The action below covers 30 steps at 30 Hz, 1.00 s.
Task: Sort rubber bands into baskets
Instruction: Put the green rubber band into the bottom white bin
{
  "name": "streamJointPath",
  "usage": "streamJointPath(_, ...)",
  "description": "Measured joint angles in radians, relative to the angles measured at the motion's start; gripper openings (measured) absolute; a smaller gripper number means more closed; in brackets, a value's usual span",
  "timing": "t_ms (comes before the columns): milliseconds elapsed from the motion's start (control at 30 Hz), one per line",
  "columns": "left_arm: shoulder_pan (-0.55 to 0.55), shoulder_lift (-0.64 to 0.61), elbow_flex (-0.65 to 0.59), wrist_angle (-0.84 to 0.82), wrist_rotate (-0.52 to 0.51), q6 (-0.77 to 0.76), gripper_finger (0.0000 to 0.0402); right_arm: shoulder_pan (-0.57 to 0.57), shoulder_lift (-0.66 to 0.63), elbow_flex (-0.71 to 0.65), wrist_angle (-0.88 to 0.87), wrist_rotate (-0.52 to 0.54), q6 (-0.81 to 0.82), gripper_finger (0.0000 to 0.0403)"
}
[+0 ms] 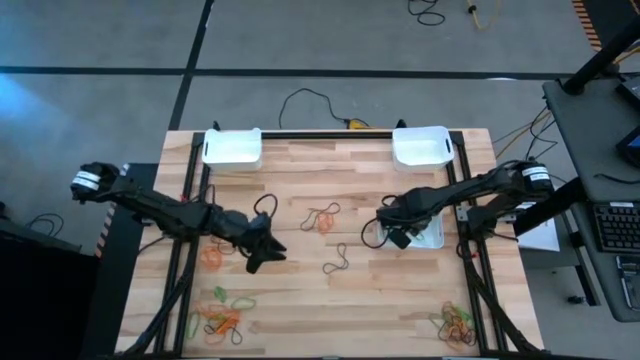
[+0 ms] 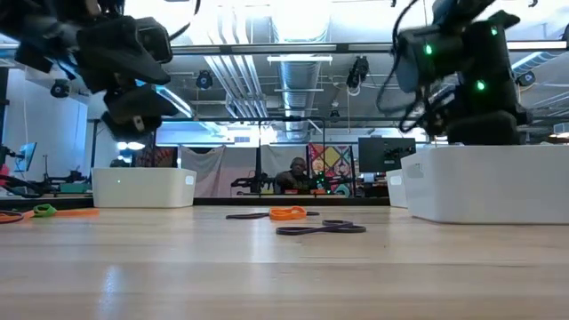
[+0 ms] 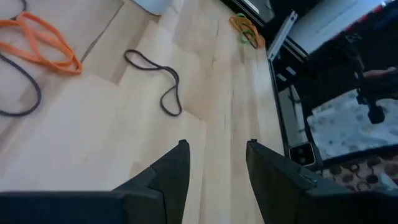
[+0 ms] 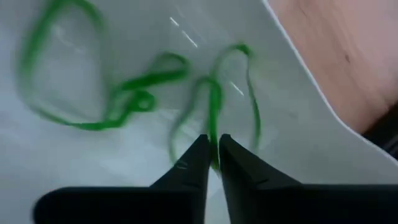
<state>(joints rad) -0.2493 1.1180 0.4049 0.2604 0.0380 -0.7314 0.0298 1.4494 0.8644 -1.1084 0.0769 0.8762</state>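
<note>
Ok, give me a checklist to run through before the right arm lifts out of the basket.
1. Right gripper is inside the basket: ok.
2. Green band is released: cannot tell; the fingers stand only slightly parted with the band running between them.
3. Earlier green bands lie on the basket floor: ok.
4. Left gripper is open, empty and apart, over bare table: ok.
5. Bands remain to sort, such as the dark band and orange band: ok.
</note>
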Motion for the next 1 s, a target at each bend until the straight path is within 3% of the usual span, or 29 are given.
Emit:
streamJointPath(200,-0.047,0.0,0.01,-0.001,-0.048,-0.047,0.0142,0.004,-0.007,0.011,-0.02,-0.027,0.01,0.0128)
streamJointPath(333,-0.047,0.0,0.024,-0.003,-0.048,-0.049,0.0142,0.019,-0.025,0.107,-0.105,-0.026,0.015,0.0175)
streamJointPath(467,-0.047,0.0,0.051,-0.004,-0.048,-0.049,0.0142,0.086,-0.058,0.249,-0.199,-0.025,0.096,0.0198)
streamJointPath(700,-0.047,0.0,0.108,-0.017,-0.048,-0.049,0.0142,0.387,-0.086,0.427,-0.191,-0.061,0.434,0.0194)
streamJointPath(867,-0.058,0.012,0.127,-0.016,-0.048,-0.068,0.0142,0.637,-0.025,0.421,-0.08,-0.144,0.686,0.0194)
streamJointPath(1000,-0.08,0.045,0.132,-0.017,-0.048,-0.094,0.0142,0.766,0.07,0.388,0.002,-0.156,0.722,0.0188)
